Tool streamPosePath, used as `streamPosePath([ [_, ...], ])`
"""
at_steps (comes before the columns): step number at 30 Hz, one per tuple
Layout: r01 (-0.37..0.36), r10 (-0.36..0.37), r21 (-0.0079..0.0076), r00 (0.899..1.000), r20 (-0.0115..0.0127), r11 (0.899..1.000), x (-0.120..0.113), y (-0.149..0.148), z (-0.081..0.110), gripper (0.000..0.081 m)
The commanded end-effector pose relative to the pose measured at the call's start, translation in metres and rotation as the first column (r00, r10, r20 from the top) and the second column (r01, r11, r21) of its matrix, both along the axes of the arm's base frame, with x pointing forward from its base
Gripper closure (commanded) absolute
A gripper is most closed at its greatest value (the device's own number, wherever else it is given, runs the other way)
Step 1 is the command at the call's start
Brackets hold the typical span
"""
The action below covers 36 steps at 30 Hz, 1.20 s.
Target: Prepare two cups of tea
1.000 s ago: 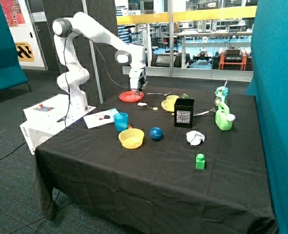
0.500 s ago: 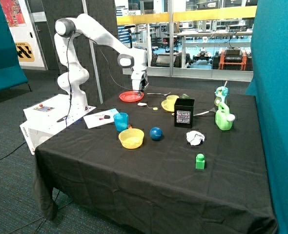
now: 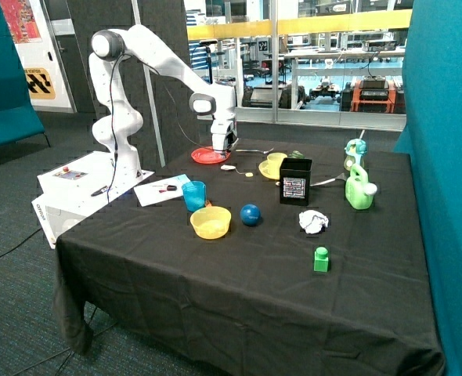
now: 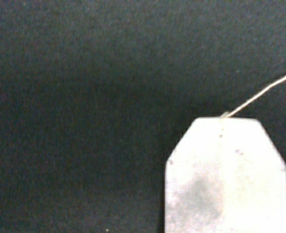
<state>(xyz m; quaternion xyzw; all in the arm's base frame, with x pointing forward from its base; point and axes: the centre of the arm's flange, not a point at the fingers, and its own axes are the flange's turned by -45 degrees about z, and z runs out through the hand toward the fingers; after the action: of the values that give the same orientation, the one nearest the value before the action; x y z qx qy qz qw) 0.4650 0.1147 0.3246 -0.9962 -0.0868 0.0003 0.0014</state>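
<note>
The claw (image 3: 221, 146) has slid off the red plate (image 3: 209, 155) and dropped low — just beside it lies a tea bag (image 3: 229, 167) on the black table (image 3: 215, 274). Whether it's spread or pinched, I cannot tell. The blue tumbler (image 3: 193, 195) stands well apart, the yellow cup (image 3: 275, 165) nearer.

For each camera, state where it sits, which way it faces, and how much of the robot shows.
Outside view: stands off the table's near corner, facing the table; the whole arm shows, end effector low beside the red plate.
Wrist view: on the wrist, facing down at black cloth and a tea bag; no robot parts visible.
Shared: the tea bag on the cloth.
</note>
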Motion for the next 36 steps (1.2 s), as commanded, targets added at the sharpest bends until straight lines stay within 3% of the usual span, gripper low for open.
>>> streamPosePath([
  [1, 0.004, -0.004, -0.0027, 1.000, 0.0009, 1.000, -0.006, 0.005, -0.015, 0.0163],
  [15, 0.012, -0.012, -0.0027, 1.000, 0.0009, 1.000, 0.000, -0.006, -0.025, 0.0178],
  [36, -0.002, 0.002, -0.0027, 1.000, 0.0009, 1.000, -0.006, 0.007, -0.050, 0.0234],
])
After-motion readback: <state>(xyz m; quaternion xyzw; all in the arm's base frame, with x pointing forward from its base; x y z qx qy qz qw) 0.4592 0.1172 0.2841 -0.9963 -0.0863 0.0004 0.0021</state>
